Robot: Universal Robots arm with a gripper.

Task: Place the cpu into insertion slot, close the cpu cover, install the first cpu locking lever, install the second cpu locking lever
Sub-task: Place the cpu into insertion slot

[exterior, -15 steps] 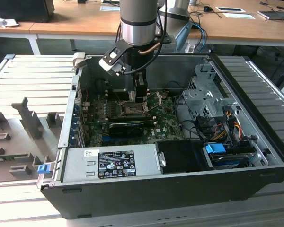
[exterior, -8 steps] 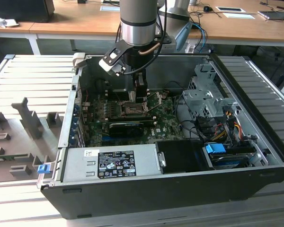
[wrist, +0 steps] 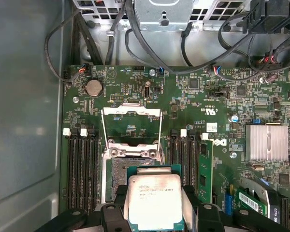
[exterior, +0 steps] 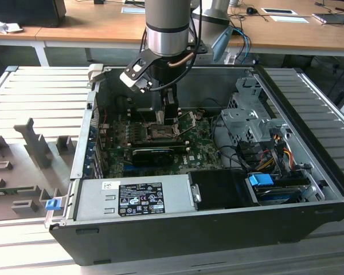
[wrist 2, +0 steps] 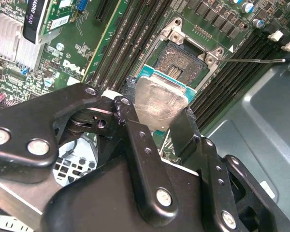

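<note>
My gripper (wrist 2: pixel 159 110) is shut on the cpu (wrist 2: pixel 160 101), a flat silver square with a green edge, held between two black fingers (wrist 2: pixel 129 99). In the first wrist view the cpu (wrist: pixel 153 199) hangs just above the insertion slot (wrist: pixel 122 175) and overlaps part of its dark pin field, not seated. The insertion slot (wrist 2: pixel 183 60) lies open with its silver rim bare. The cpu cover (wrist: pixel 132 126) is swung back onto the green board, thin wire levers along its sides. In the exterior view the gripper (exterior: pixel 163 117) reaches into the open case over the slot (exterior: pixel 159 132).
Black memory slots (wrist: pixel 82 169) flank the socket on both sides. A long black graphics card (exterior: pixel 155 153), a silver heatsink (wrist: pixel 267 142), the power supply (exterior: pixel 137 197), a drive cage (exterior: pixel 249 114) and loose cables (wrist: pixel 183 43) crowd the case. A grey fixture tray (exterior: pixel 28 154) lies outside.
</note>
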